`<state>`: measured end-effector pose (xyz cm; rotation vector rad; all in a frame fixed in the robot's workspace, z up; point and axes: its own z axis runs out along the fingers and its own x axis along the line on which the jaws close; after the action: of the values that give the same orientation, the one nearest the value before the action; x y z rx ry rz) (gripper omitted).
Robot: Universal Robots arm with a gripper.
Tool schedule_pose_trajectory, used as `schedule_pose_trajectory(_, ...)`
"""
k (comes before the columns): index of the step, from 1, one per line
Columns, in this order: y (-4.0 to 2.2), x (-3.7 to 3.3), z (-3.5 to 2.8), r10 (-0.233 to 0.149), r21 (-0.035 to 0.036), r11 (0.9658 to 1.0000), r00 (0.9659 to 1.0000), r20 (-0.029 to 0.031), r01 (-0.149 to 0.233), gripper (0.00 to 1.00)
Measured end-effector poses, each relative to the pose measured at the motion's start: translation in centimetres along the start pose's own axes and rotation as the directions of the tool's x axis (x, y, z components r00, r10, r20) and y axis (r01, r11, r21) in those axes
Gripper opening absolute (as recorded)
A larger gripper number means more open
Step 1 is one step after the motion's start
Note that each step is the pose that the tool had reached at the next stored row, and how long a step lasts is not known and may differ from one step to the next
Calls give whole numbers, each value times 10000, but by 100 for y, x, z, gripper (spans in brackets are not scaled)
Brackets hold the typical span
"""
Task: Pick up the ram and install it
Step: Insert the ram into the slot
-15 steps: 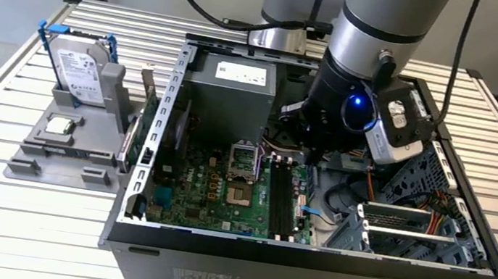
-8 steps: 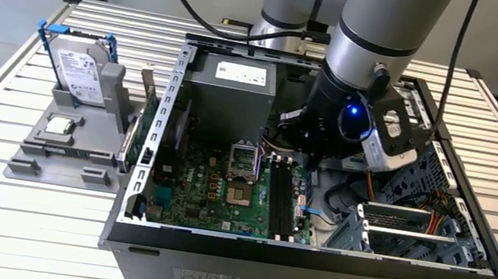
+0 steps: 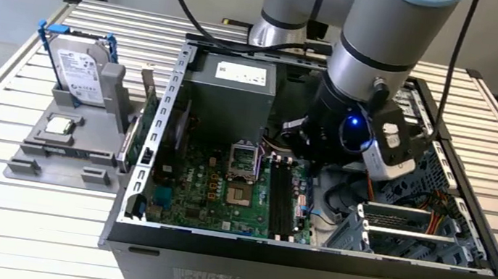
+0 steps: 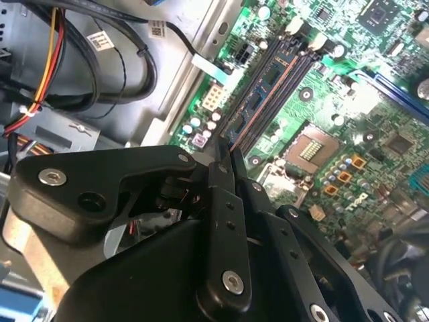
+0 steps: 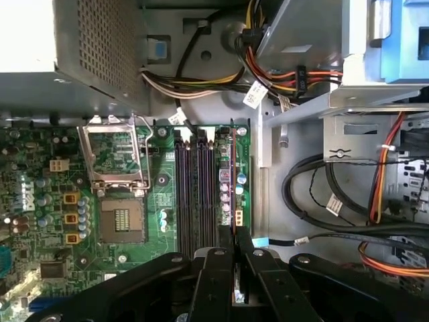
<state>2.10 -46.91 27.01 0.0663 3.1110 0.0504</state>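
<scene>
ram (image 5: pixel 224 181): held in the gripper's fingers above the motherboard (image 5: pixel 100 168); in the exterior view the slots (image 3: pixel 281 202) sit lower centre of the frame.
gripper (image 5: pixel 235 235): at one end of the ram; jaws: they clamp it.
handling: we judge it light, stiff, thin and fragile; take the long edges, off the chips.
textures: matte green board, glossy slots.
</scene>
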Motion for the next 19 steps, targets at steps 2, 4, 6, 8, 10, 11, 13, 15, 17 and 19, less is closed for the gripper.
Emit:
schedule_pose_trajectory(2,-1,1,36,-16,0,10000,10000,0,16,0)
schedule_pose_trajectory(4,-2,2,74,-19,-2,10000,10000,0,19,0)
schedule_pose_trajectory(6,-4,3,110,-20,0,10000,10000,0,20,0)
schedule_pose_trajectory(8,-5,4,146,-20,-1,10000,10000,0,20,0)
schedule_pose_trajectory(10,-6,5,183,-20,-1,10000,10000,0,20,0)
schedule_pose_trajectory(11,-6,6,185,-17,-1,10000,10000,-6,17,0)
schedule_pose_trajectory(13,-6,5,185,-18,1,10000,10000,-7,18,0)
schedule_pose_trajectory(15,-9,7,186,-17,1,10000,10000,-8,17,0)
schedule_pose_trajectory(17,-12,31,198,-19,-1,10000,10000,-8,19,0)
schedule_pose_trajectory(19,-14,52,231,-5,3,10000,10000,-7,5,0)
